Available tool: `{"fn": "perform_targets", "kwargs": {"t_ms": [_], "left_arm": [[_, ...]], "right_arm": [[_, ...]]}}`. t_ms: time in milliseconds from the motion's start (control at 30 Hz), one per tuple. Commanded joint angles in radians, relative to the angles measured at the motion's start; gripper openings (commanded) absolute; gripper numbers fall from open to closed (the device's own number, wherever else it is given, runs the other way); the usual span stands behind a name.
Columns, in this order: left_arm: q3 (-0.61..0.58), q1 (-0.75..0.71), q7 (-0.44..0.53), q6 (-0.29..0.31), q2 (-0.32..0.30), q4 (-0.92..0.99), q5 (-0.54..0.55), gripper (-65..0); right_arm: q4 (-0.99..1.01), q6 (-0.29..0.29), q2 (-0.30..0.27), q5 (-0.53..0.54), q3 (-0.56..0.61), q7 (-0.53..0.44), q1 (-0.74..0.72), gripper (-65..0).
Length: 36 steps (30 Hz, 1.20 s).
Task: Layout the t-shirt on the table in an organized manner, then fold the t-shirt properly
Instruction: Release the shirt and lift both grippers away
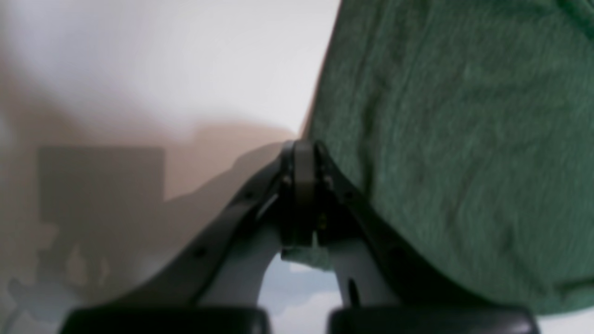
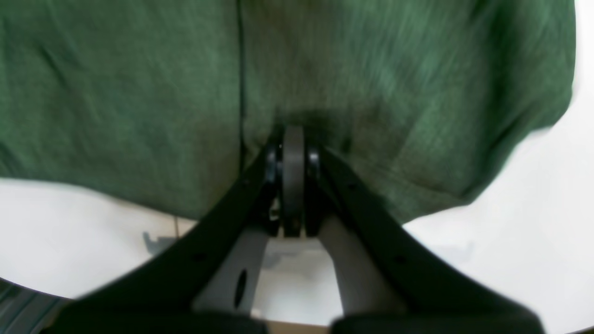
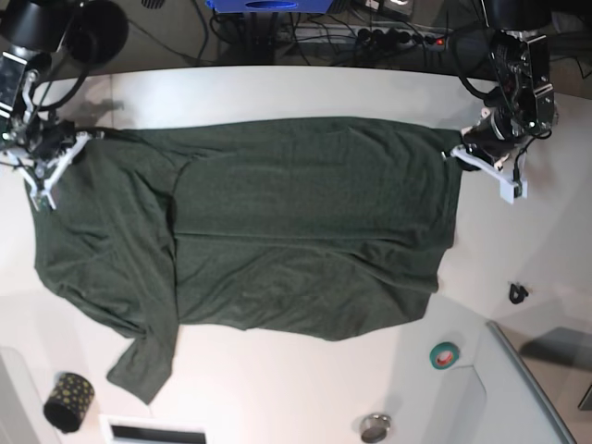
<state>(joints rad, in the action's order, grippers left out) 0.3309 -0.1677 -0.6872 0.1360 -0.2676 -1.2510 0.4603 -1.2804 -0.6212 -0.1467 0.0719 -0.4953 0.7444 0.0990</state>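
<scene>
I see the t-shirt (image 3: 277, 231) spread wide across the middle of the table (image 3: 305, 388) in the base view. My left gripper (image 3: 462, 153), at the upper right, has its jaws clamped on the shirt's edge; my right gripper (image 3: 69, 148), at the upper left, has its jaws pinching the fabric there.

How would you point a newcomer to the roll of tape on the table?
Start from the big dark green t-shirt spread across the white table. Go past its lower right corner toward the grey tray. The tape is a small teal ring with a red centre, unlike the metal disc nearby.
</scene>
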Motion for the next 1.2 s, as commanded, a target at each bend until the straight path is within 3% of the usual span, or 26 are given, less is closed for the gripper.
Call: {"fn": "perform_targets", "kwargs": {"t_ms": [0,167,567,733,867,1000,1100,1167], "left_arm": [[-0.005,0.0,-0.013,-0.012,-0.015,0.021,-0.033,-65.0],[-0.022,-0.008,0.031,-0.012,-0.012,0.047,-0.114,-65.0],[-0.011,-0.016,0.027,-0.012,-0.019,0.038,-0.113,-65.0],[-0.008,-0.088,-0.001,-0.012,-0.015,-0.134,-0.111,-65.0],[0.089,-0.122,-0.076,-0.012,0.001,-0.255,-0.111,-65.0],[0.196,-0.131,-0.093,-0.012,0.011,-0.306,-0.111,-65.0],[0.236,-0.126,-0.093,-0.012,0.009,-0.306,-0.111,-65.0],[0.238,-0.126,-0.093,-0.012,0.008,-0.306,-0.111,-65.0]], "right_arm": [[-0.012,-0.001,-0.014,-0.013,-0.003,0.01,0.0,-64.2],[-0.015,-0.001,-0.024,-0.013,-0.004,0.008,0.043,-64.2],[-0.167,0.005,-0.026,-0.013,-0.006,0.017,0.11,-64.2],[-0.169,0.007,-0.043,-0.014,-0.006,0.017,0.078,-64.2],[-0.183,0.004,-0.04,-0.013,-0.007,0.017,0.078,-64.2],[-0.316,-0.007,0.017,-0.01,0.005,0.01,0.141,-64.2],[-0.457,-0.077,0.081,-0.01,0.031,0.017,0.193,-63.8],[-0.52,-0.077,0.115,-0.011,0.079,0.019,0.238,-63.2]]}}
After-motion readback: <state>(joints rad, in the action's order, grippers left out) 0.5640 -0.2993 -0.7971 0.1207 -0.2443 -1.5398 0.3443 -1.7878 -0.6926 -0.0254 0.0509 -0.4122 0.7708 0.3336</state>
